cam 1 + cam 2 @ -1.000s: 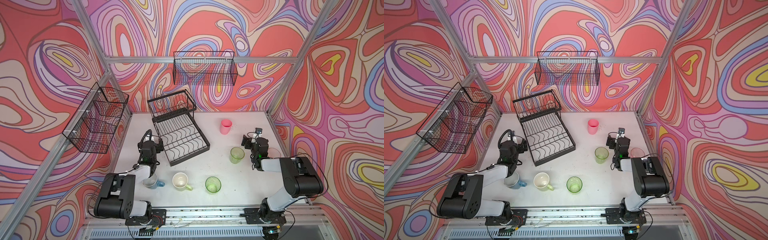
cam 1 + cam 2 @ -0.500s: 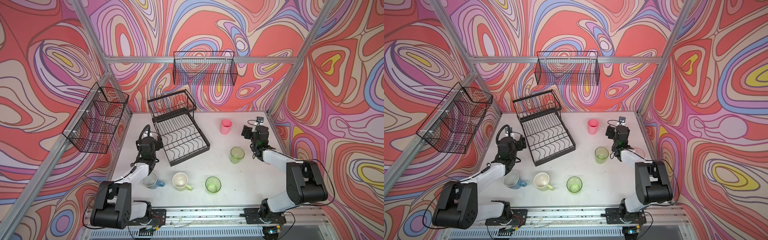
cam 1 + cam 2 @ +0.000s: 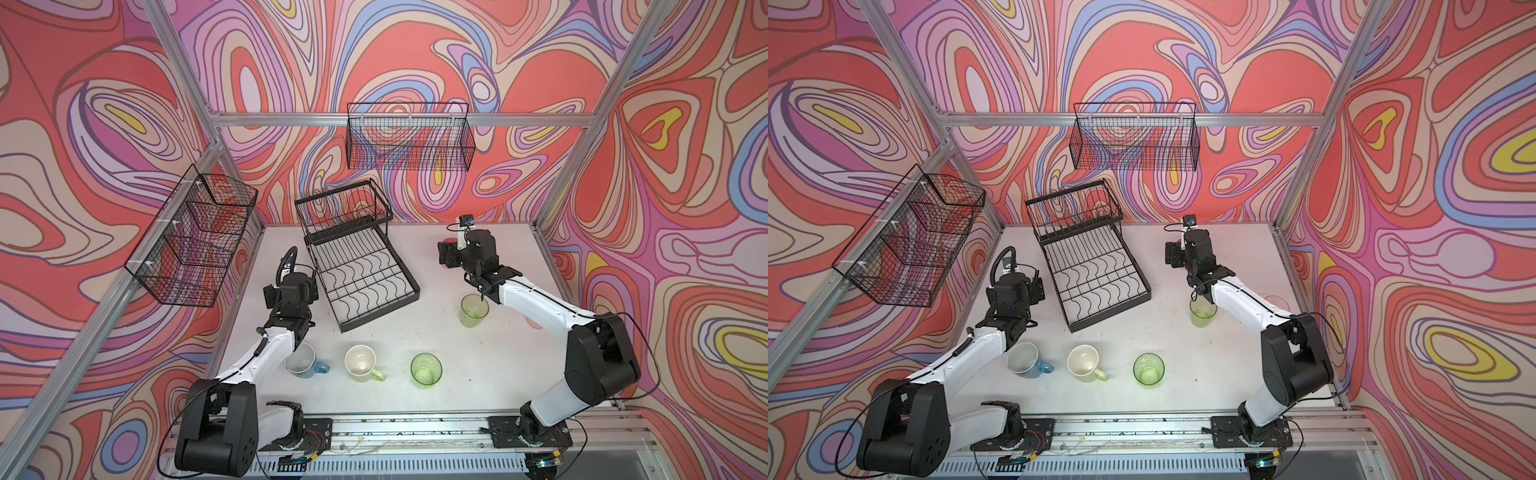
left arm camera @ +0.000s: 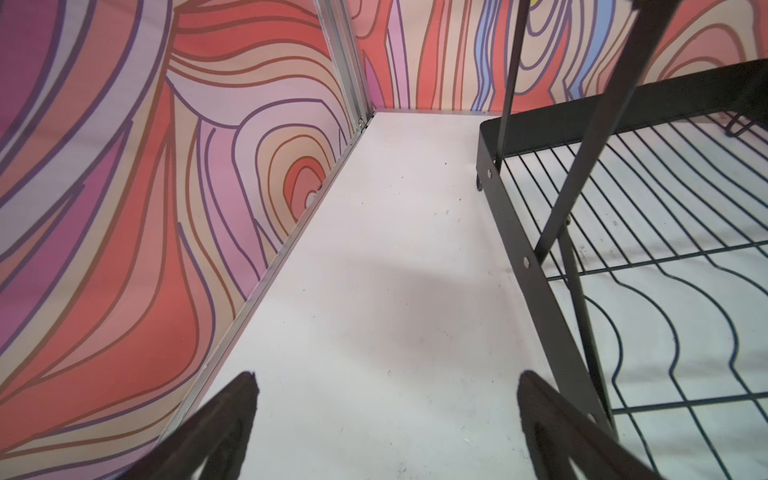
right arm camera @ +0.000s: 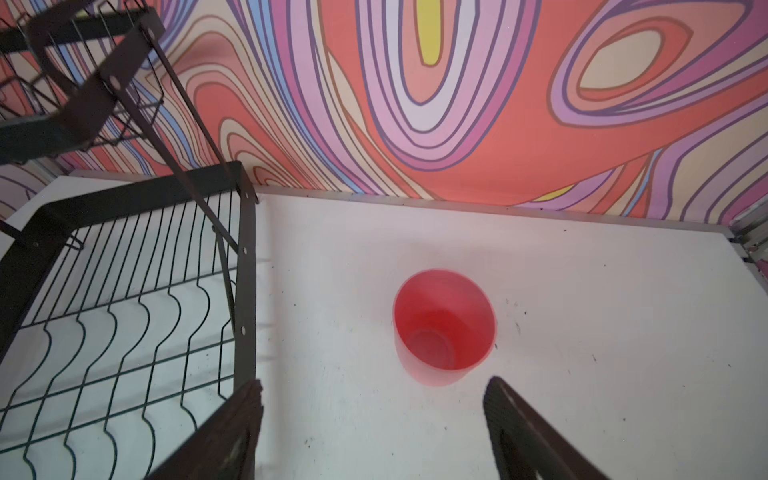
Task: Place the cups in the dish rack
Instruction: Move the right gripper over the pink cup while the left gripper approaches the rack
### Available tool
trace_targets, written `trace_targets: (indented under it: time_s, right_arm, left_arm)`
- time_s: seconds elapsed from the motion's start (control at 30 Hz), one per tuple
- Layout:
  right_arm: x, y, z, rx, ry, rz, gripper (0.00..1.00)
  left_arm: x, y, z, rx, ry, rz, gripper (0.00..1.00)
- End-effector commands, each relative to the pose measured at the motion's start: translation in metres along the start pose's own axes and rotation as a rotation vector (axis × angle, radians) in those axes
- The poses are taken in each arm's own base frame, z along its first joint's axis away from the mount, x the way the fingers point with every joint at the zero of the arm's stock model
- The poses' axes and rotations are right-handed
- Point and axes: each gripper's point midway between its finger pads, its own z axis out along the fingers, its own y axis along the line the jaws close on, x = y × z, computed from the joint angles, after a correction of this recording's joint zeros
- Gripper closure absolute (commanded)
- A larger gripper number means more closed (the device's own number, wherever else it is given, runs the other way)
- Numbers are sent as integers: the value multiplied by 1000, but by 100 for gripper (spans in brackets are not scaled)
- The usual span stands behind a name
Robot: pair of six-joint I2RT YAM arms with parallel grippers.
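The black wire dish rack stands empty at the back middle in both top views. My right gripper hangs open over the table, and an upright opaque pink tumbler sits just beyond its fingertips. In both top views this gripper hides that tumbler. My left gripper is open over bare table, between the left wall and the rack's side rail. A green tumbler stands under the right forearm. A blue mug, a pale yellow-green mug and another green tumbler line the front. A clear pink tumbler shows faintly behind the right arm.
Two black mesh baskets hang on the walls, one at the left and one at the back. Aluminium frame posts mark the corners. The rack's raised upper basket sits at its far end.
My right arm has reached toward the back. My right gripper went from beside the green tumbler to above the opaque pink tumbler. My left gripper hardly moved beside the rack's left side.
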Motion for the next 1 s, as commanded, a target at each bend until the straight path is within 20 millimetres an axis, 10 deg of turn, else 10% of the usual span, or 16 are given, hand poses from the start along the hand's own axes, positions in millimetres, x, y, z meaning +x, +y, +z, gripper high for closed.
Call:
trace_targets:
  time_s: [0.0, 0.4, 0.97]
  right_arm:
    - [14, -5, 1, 40, 106, -11, 14]
    - [26, 0, 27, 73, 355, 3, 38]
    - [35, -1, 55, 102, 477, -56, 54]
  left_arm:
    - [-7, 6, -5, -35, 11, -3, 0]
    - [-40, -20, -25, 158, -3, -65, 2]
    - [-45, -141, -109, 882, -39, 151, 7]
